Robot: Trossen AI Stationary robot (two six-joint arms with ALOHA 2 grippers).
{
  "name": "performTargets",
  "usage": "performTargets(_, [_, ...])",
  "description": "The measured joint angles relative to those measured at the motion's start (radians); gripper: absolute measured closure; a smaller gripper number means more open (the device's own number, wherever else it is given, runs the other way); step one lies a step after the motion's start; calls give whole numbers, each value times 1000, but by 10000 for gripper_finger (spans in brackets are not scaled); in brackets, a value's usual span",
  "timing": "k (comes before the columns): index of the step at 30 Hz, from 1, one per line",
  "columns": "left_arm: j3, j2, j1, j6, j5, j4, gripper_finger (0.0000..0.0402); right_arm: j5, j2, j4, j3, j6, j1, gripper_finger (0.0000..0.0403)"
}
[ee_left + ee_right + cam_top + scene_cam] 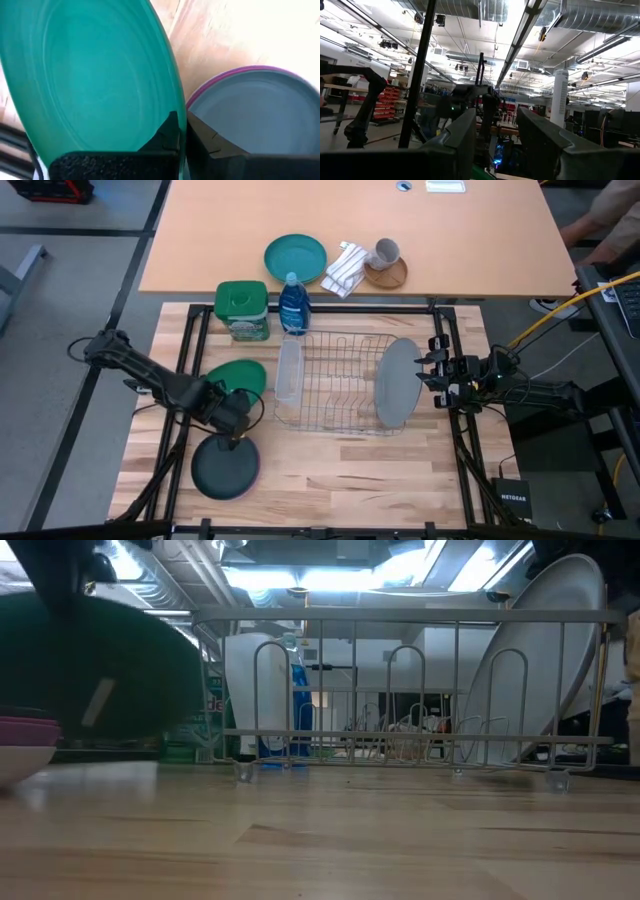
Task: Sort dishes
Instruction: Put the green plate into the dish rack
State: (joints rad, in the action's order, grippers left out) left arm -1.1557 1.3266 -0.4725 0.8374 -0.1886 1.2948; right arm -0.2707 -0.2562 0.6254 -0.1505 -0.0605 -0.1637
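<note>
My left gripper [236, 412] is shut on a green plate [240, 375] left of the dish rack; the plate fills about the left half of the left wrist view [95, 75]. Just near of it, a dark grey plate [225, 468] lies flat on a magenta-pink plate [225, 77]. A white dish [18, 762] shows under them in the low view. A large light grey plate [395, 383] stands on edge in the wire rack's [335, 420] right end. My right gripper [432, 372] is open and empty just right of that plate. My left gripper pinches the green plate's rim [181, 142] between its two fingers, one finger [115, 165] on the hollow upper face and the other finger [215, 150] on the underside. The plate is tilted and lifted clear above the stack [90, 670].
A clear tub [288, 370] stands in the rack's left end. Beyond the rack are a green-lidded tub [243, 310] and a blue soap bottle [293, 305]. On the far table are a teal plate [295, 257], a striped cloth [345, 268] and a mug [385, 252].
</note>
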Motion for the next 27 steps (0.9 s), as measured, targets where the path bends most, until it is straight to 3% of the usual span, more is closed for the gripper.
performTargets(14, [-312, 0, -147, 208, -108, 216, 401, 0, 0, 0, 0, 0, 0, 256])
performTargets(23, [-505, 0, -242, 232, -287, 200, 401, 0, 0, 0, 0, 0, 0, 256])
performTargets(27, [-543, -1, -270, 135, -401, 88, 401, 0, 0, 0, 0, 0, 0, 256])
